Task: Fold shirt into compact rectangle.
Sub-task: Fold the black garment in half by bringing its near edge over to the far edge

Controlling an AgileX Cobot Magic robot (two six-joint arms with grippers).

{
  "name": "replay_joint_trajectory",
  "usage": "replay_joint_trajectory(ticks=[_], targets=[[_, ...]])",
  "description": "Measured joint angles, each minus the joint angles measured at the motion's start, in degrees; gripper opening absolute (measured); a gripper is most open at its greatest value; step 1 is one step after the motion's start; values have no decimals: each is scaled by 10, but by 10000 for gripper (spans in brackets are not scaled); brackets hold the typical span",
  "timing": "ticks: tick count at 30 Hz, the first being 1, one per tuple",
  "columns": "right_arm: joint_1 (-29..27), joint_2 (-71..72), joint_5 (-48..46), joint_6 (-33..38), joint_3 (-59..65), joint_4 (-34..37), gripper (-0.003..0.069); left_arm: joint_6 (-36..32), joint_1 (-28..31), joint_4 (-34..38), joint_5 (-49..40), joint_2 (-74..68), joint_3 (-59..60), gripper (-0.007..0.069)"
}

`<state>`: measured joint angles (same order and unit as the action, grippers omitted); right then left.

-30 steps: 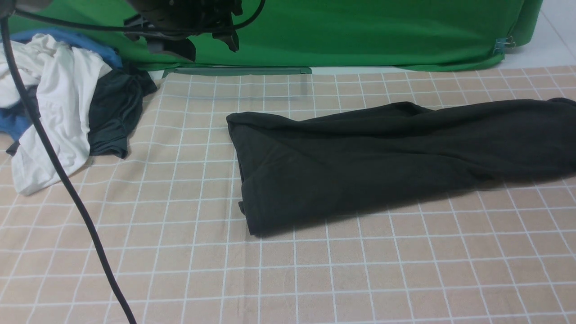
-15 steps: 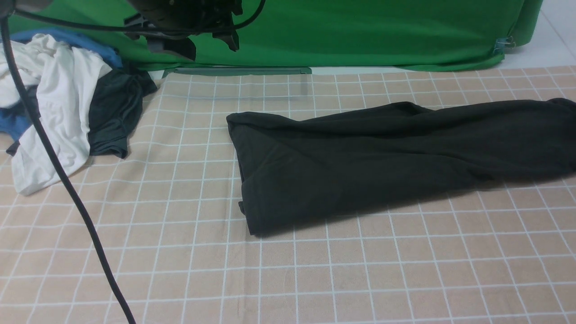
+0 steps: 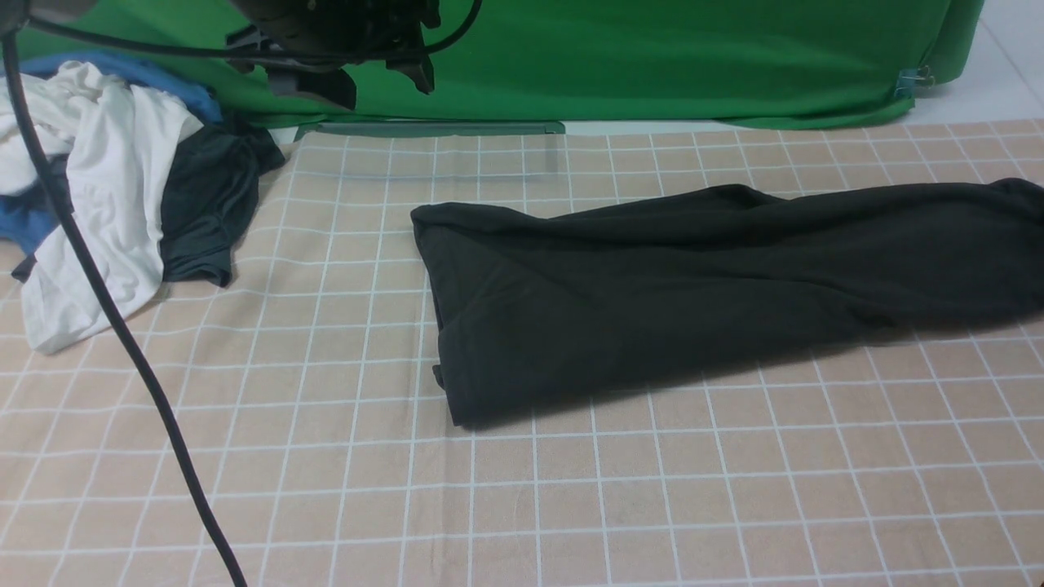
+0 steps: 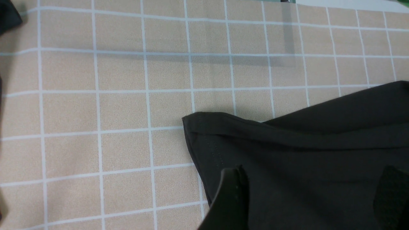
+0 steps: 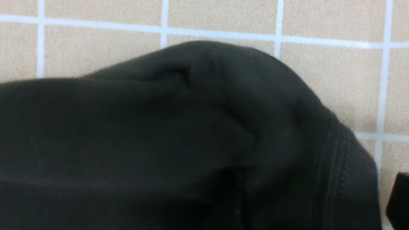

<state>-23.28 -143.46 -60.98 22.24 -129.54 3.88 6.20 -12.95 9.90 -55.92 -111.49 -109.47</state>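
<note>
One black shirt (image 3: 693, 293), right end cut off by frame. One clothes heap (image 3: 114, 187), piece count unclear. Left gripper (image 4: 313, 179) spread above the hem. Right gripper (image 5: 204, 210) spread, one finger (image 5: 397, 199) visible.

Black shirt (image 4: 303, 153), hemmed corner flat on checked tabletop (image 4: 121, 105); both fingers (image 4: 231, 198) spread wide above it.

Front view: raised, mid-distance, looking down across the cloth (image 3: 326, 489) to the backdrop (image 3: 652, 57), with the shirt (image 3: 693, 285) centre-right. Left wrist view: close, angled down on the shirt's mid-frame end. Right wrist view: very close, shirt fills the lower frame. All views share shirt and cloth.
</note>
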Motion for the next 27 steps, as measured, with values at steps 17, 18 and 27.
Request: replay_joint_trajectory(ticks=[17,18,27], targets=[[0,-2,-7,-15,-3,9,588,25,-21,195,-73,11,208,482],[0,-2,-7,-15,-3,11,588,36,-23,191,-52,11,216,482],[0,-2,-7,-15,-3,18,588,116,-30,169,125,-32,264,550]])
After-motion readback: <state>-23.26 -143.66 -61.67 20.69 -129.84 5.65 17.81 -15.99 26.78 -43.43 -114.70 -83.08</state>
